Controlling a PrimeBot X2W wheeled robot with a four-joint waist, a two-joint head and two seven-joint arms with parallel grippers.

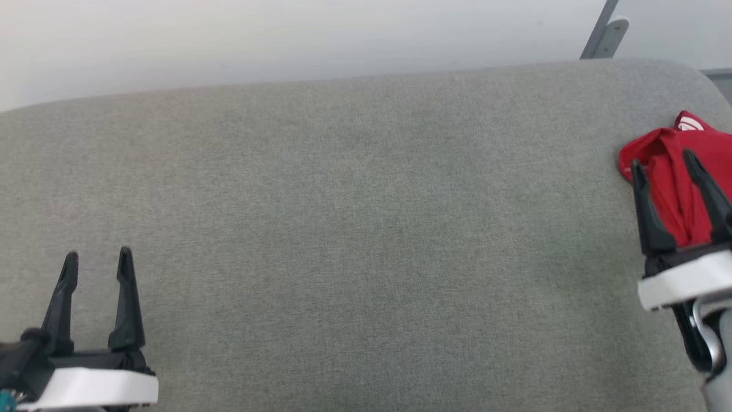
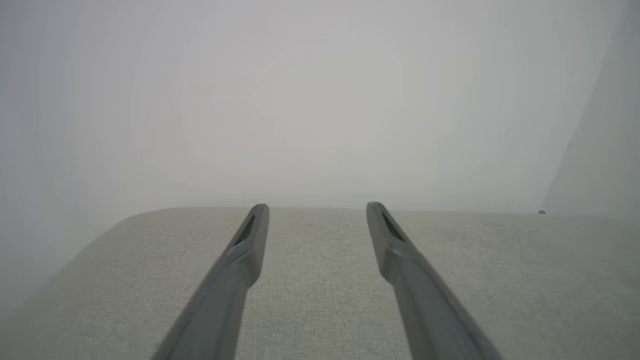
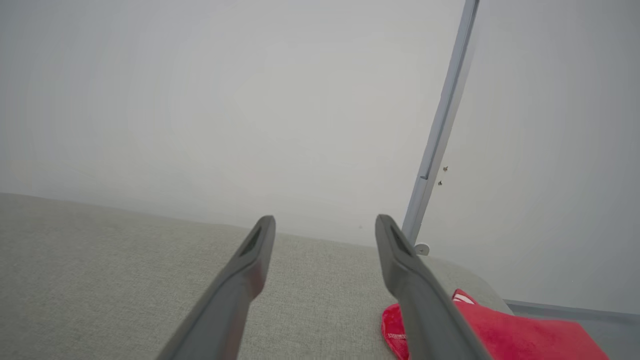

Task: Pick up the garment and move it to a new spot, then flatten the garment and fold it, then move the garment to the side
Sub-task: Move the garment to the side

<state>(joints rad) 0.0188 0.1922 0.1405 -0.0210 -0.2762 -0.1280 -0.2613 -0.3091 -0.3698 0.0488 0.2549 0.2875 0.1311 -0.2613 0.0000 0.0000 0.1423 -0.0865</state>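
The garment (image 1: pixel 677 171), red with a bit of red-and-white trim showing, lies bunched up at the far right edge of the grey padded surface (image 1: pixel 354 229). My right gripper (image 1: pixel 663 160) hovers over it, open, its dark fingers spread across the red fabric with nothing held. In the right wrist view the garment (image 3: pixel 500 332) sits low and to the right of my right gripper (image 3: pixel 325 225), partly behind one finger. My left gripper (image 1: pixel 97 260) stands open at the lower left above bare fabric surface, and my left gripper (image 2: pixel 317 210) holds nothing.
A pale wall (image 1: pixel 286 40) runs behind the grey surface. A grey metal post (image 1: pixel 600 31) rises at the back right, also the post (image 3: pixel 442 125) in the right wrist view. The surface's rounded far right corner (image 1: pixel 703 80) lies just beyond the garment.
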